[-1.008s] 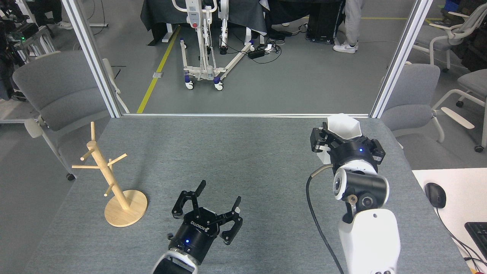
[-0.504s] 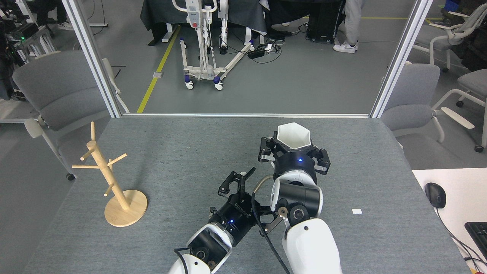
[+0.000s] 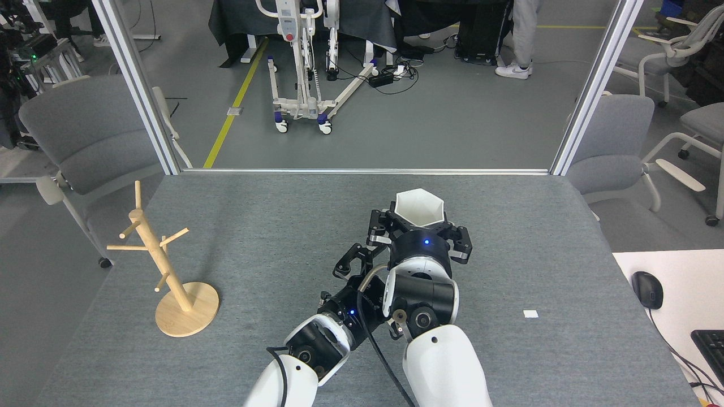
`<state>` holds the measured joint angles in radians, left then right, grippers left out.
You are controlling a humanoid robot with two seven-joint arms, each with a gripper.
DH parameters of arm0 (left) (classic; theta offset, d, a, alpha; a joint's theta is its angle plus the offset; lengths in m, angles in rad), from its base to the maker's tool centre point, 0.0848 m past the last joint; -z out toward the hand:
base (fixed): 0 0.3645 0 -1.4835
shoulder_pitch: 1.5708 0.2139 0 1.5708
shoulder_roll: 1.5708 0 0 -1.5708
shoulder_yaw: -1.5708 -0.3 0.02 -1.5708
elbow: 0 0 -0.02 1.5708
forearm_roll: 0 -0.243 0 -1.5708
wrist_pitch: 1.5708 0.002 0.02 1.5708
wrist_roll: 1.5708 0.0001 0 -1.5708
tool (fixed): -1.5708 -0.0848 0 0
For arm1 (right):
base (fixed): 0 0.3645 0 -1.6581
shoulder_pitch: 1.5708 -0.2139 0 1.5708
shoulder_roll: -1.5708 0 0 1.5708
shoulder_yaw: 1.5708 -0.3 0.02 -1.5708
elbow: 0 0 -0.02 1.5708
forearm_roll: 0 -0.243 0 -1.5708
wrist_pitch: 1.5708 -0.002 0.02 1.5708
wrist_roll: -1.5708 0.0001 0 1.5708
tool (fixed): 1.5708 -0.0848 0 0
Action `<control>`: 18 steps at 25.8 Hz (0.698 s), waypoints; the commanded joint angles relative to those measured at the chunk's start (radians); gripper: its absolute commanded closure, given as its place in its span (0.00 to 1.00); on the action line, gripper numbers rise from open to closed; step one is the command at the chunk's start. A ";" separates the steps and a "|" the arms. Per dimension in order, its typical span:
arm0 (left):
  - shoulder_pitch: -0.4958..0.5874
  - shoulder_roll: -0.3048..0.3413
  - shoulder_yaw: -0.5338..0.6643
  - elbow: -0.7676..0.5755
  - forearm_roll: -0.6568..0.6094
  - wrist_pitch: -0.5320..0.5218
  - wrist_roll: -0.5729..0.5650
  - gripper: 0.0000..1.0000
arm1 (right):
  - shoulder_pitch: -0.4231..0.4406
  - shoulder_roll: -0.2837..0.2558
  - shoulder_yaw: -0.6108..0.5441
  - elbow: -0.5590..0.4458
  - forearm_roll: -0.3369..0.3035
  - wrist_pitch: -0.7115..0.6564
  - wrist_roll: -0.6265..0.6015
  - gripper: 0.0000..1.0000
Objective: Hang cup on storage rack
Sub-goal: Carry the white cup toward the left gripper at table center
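Observation:
The white hexagonal cup (image 3: 418,207) is held mouth-up above the middle of the grey table (image 3: 254,226), with my right gripper (image 3: 419,227) shut on its lower body. The cup's tab handle is hidden. My left gripper (image 3: 362,261) sits just left of and below the right one, nearly touching its wrist. The one finger that shows is splayed out, so it looks open, while the other side is hidden behind the right arm. The wooden storage rack (image 3: 160,257) stands upright on its round base (image 3: 189,310) at the table's left edge, with bare pegs, far from both grippers.
A small white tag (image 3: 530,314) lies on the table at the right. A white desk holding a mouse (image 3: 646,289) and a keyboard (image 3: 710,345) adjoins the right edge. Grey chairs (image 3: 85,135) flank the table, and metal frame posts (image 3: 591,85) rise at its far corners.
My right gripper has carried the cup from the far right of the table to its middle. My left gripper moved up and right to meet it, and now sits beside the right wrist.

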<state>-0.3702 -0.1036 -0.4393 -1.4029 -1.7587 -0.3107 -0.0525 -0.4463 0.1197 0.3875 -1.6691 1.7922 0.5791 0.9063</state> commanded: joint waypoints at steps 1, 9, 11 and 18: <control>-0.026 -0.001 0.007 0.002 0.008 -0.028 -0.029 0.01 | 0.000 0.003 0.008 0.019 -0.001 0.004 -0.001 0.43; -0.087 0.021 0.051 0.079 0.146 -0.034 -0.098 0.01 | 0.005 0.006 0.065 0.049 -0.002 0.044 0.000 0.43; -0.090 0.024 0.053 0.081 0.150 -0.044 -0.104 0.01 | 0.005 0.006 0.094 0.058 -0.004 0.074 0.000 0.43; -0.088 0.028 0.060 0.091 0.156 -0.076 -0.110 0.01 | 0.008 0.008 0.162 0.086 -0.004 0.131 0.000 0.43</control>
<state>-0.4614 -0.0768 -0.3807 -1.3143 -1.6031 -0.3665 -0.1609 -0.4393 0.1259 0.5202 -1.5980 1.7888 0.6925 0.9051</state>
